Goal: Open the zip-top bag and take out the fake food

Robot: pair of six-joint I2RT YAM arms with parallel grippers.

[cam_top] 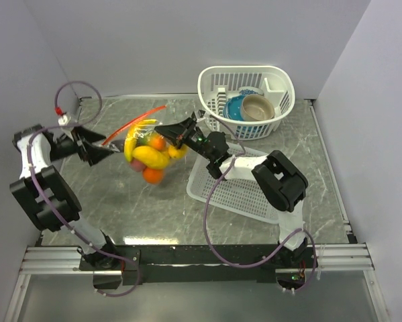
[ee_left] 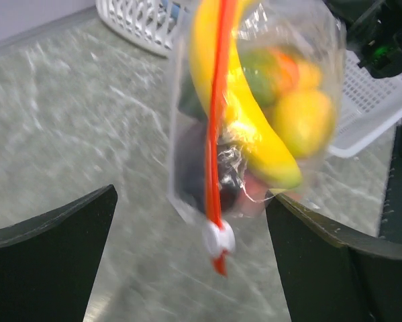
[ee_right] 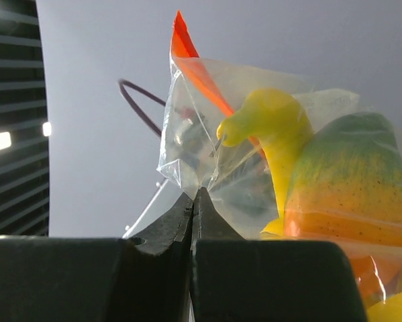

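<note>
One zip-top bag (cam_top: 139, 142) with several fake food (cam_top: 154, 159) pieces is hanging mid-frame above the bench (cam_top: 120, 201). Right end effector (cam_top: 166, 133) is clenching its right edge. Left end effector (cam_top: 100, 153) is gaping just left. Two baskets (cam_top: 211, 84) are sitting right.

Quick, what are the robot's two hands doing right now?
The left gripper is open.
The right gripper is shut on the zip-top bag.

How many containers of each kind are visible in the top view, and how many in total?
White baskets: 2, the tall basket and the flat basket
Bowls: 2 that show, the blue bowl and the tan bowl, both inside the tall basket
Zip-top bag: 1
Total: 5
</note>
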